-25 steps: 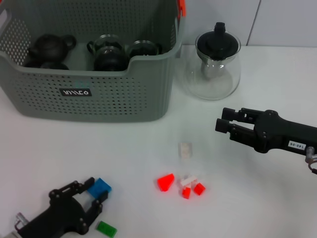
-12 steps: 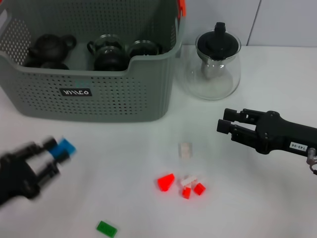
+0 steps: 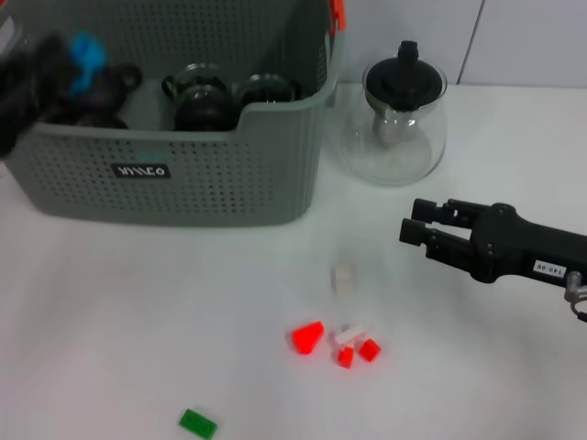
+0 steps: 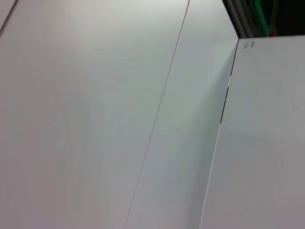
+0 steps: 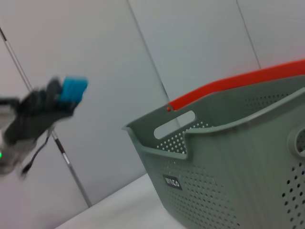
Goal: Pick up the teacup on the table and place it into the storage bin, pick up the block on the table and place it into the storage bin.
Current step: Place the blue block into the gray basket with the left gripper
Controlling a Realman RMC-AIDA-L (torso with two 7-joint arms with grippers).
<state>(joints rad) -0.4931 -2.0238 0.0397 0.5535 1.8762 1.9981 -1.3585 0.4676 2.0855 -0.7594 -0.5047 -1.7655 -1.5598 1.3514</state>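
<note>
Blue block [image 3: 85, 48] gripped in left hand [image 3: 55, 64] in front of storage bin [image 3: 183, 174]; right hand [image 3: 413, 229] open

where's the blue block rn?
In the left gripper, held high in front of the bin, overlapping its left end in the head view. The blue block hasn't been dropped yet.

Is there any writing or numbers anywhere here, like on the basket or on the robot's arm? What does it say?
Black label on the basket: white brand lettering, too stylised and small to read for certain.
Same label in the right wrist view: also unreadable.
White sticker on the right arm: looks like "140-08", not certain.
No other writing shows.
</note>
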